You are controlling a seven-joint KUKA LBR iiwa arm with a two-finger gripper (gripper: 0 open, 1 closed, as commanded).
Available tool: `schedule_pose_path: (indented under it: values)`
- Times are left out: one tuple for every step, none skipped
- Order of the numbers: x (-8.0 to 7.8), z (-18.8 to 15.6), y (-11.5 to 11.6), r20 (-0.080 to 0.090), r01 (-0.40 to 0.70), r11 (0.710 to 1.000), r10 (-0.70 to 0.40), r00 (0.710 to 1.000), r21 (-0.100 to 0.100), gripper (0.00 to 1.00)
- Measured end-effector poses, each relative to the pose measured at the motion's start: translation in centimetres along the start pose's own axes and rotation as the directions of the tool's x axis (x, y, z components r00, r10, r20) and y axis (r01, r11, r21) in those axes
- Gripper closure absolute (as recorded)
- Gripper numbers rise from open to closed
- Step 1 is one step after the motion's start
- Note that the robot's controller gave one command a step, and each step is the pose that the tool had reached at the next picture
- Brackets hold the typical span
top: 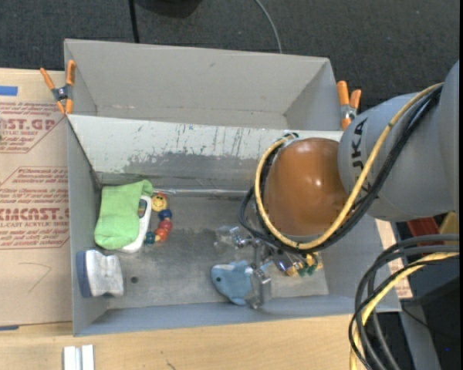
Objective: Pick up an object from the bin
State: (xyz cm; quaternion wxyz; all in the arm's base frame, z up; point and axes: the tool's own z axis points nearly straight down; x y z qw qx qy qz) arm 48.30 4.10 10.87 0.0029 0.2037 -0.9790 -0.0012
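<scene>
My gripper is low in the bin's front middle, under the arm's brown dome. It stands at the right edge of a blue-grey, soft-looking rounded thing lying near the front wall, and seems to touch it. A small clear plastic piece lies just behind that thing. A small green and yellow bit shows to the gripper's right, below the dome.
A light green cloth lies at the left wall, with a string of coloured beads beside it. A white and blue item sits in the front left corner. The arm and its cables cover the bin's right part.
</scene>
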Motion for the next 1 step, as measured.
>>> schedule_pose_path:
  values:
    - [0.01,1.10,-0.67,0.005,0.083,0.997,-0.083,0.997,0.000,0.00]
